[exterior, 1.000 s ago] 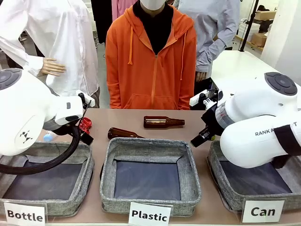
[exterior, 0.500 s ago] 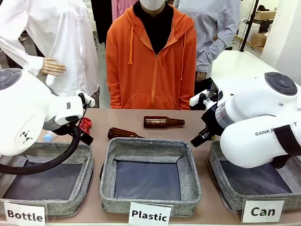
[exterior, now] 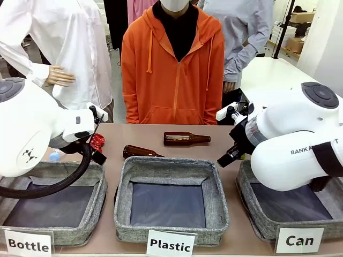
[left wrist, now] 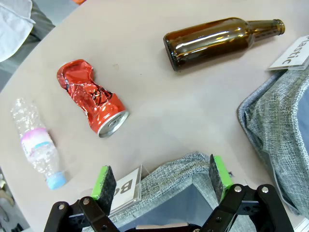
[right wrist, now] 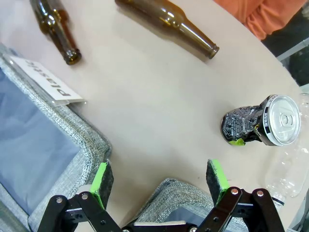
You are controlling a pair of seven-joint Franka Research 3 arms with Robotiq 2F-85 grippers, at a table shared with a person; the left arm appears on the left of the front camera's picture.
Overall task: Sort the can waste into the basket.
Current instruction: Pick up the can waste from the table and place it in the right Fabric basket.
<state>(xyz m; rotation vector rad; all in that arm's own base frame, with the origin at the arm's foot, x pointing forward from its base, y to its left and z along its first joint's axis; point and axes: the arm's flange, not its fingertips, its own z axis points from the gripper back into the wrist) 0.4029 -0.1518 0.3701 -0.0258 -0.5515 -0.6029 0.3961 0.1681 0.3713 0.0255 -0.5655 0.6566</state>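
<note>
Beyond the wide-spread left fingers (left wrist: pixel 103 182) lies the red can (left wrist: pixel 92 102); right fingers (right wrist: pixel 102 179) gape near the black can (right wrist: pixel 256 123), apparently dented.

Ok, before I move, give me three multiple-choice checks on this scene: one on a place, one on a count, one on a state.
1. Where is the crushed red can?
A. on the table beyond the Bottle basket
B. on the floor
C. inside a basket

2. How many brown glass bottles lie on the table?
A. one
B. two
C. four

3. How is the left gripper?
A. shut on a can
B. shut on a bottle
C. open, holding nothing

Answers:
1 A: the can lies on bare tabletop past that basket's rim.
2 B: the front view shows one bottle nearer the person and another by the Plastic basket.
3 C: its green pads stand apart with nothing between them.
</note>
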